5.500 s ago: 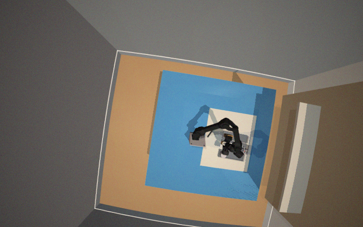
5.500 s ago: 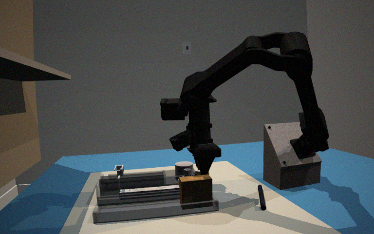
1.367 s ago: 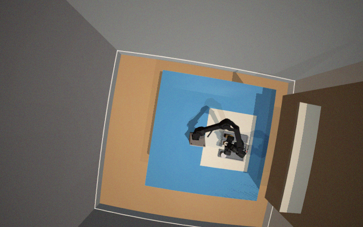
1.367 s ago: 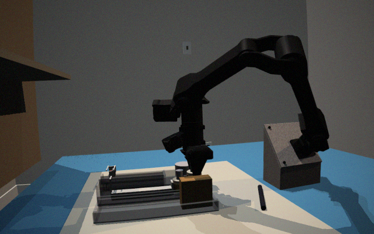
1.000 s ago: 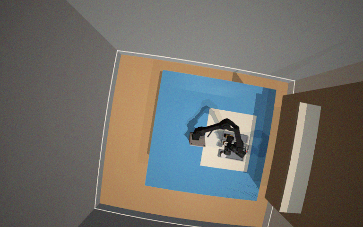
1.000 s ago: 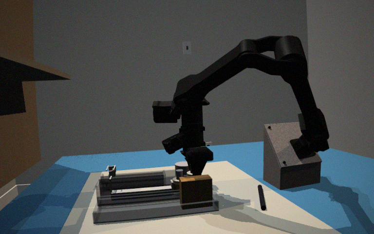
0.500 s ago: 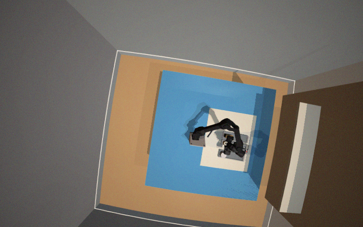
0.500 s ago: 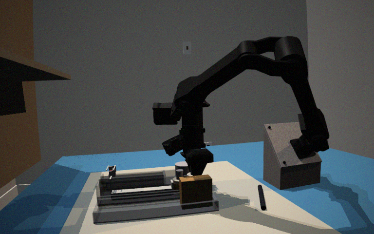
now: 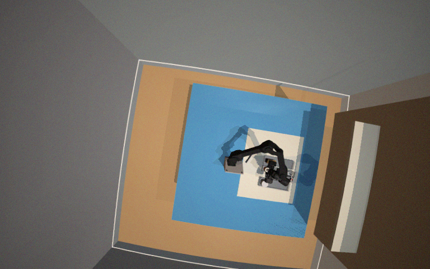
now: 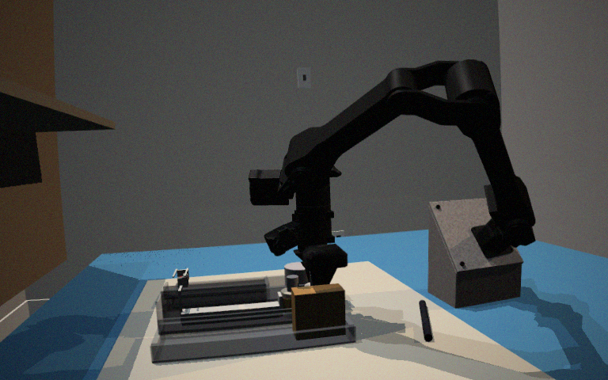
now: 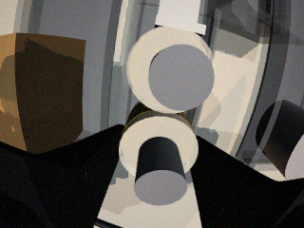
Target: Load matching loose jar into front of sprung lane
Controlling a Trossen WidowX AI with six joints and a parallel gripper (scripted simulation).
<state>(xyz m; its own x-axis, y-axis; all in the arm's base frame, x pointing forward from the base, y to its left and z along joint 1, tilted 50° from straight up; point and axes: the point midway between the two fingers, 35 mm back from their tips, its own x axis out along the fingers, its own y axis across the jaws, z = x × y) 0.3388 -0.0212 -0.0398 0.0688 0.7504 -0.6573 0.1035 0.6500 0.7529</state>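
Matte black arm (image 10: 403, 96) of rounded links on speckled grey wedge base (image 10: 466, 250).

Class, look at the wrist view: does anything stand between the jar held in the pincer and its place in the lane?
Yes. The matching cream jar already in the lane stands directly ahead of the held jar. The brown box stands off to one side.

In the wrist view the held jar (image 11: 160, 155) sits at centre between the gripper (image 11: 159, 171) fingers, with a second jar (image 11: 171, 70) just above it. A box (image 11: 45, 91) stands at the left edge. In the exterior view a rod (image 10: 424, 320) lies right of the rack (image 10: 224, 313), below the wedge block (image 10: 466, 255).
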